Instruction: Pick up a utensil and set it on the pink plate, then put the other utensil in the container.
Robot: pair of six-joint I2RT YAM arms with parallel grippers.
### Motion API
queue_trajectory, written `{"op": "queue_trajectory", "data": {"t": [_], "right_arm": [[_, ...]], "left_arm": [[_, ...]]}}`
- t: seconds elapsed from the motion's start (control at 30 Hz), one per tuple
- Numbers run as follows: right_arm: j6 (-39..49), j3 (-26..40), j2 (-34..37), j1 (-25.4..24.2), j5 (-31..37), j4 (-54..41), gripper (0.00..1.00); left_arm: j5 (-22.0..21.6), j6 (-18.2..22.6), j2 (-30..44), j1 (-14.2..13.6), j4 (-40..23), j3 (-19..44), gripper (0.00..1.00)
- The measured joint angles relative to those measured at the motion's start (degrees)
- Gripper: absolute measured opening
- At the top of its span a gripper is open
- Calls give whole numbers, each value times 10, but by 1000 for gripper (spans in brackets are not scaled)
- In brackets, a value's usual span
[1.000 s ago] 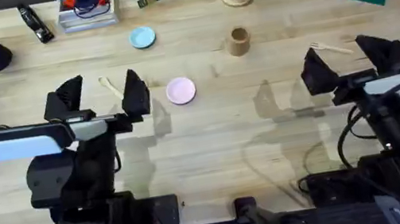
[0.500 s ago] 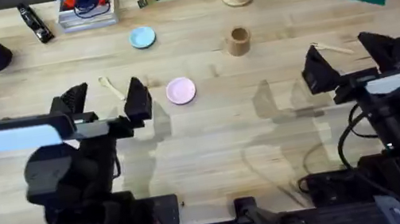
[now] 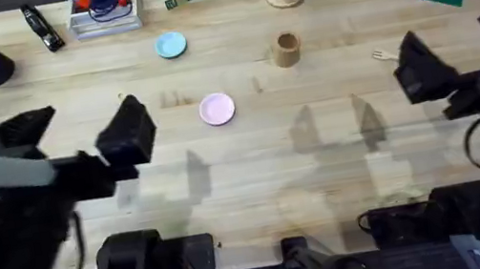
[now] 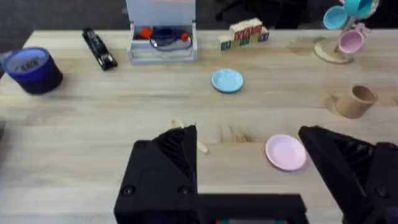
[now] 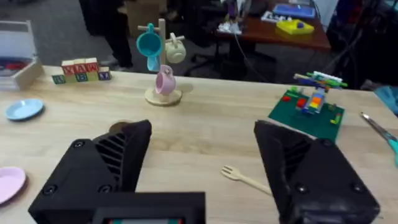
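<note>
Both arms have just pulled back and risen from where they hovered a second ago. The left gripper (image 3: 85, 130) has drawn away toward the left edge of the tabletop (image 3: 255, 166), its fingers spread wide with nothing between them, and the right gripper (image 3: 463, 46) has swung out toward the right edge, likewise gaping and empty. Nothing has been lifted, so I'd judge the task is not started. The spoon (image 4: 200, 146) lies flat on the wood just left of the pink plate (image 3: 217, 109), mostly hidden behind a left finger in the wrist view. The fork (image 5: 245, 177) rests near the right edge, between the right fingers as that wrist camera sees it. The pink plate sits bare near the middle of the tabletop, and the container (image 3: 286, 49) stands upright a little behind and to the right of it; from what I can see, no utensil is in it.
</note>
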State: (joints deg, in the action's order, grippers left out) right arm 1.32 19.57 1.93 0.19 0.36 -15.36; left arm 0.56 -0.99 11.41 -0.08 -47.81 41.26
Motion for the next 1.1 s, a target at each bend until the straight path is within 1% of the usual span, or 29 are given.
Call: {"op": "queue_trajectory", "data": {"t": [0.13,0.27,0.4,0.53,0.63,0.77,0.9,1.1], "right_arm": [[0,80,41,0,11,-61,995],[0,163,96,0,16,-132,995],[0,236,162,0,18,-205,995],[0,301,228,0,18,-269,995],[0,345,273,0,18,-298,995],[2,405,327,0,18,-345,995],[2,465,379,0,18,-400,995],[2,550,452,0,18,-476,996]], "left_arm": [[0,-10,92,0,-90,119,993],[-4,-14,184,0,-152,221,992],[-4,-14,272,0,-208,304,993],[-4,-16,350,0,-259,369,993],[-4,-16,399,0,-287,404,993],[-4,-16,447,0,-307,432,993],[-4,-16,476,0,-314,437,993],[-4,-16,489,0,-324,438,992]]}}
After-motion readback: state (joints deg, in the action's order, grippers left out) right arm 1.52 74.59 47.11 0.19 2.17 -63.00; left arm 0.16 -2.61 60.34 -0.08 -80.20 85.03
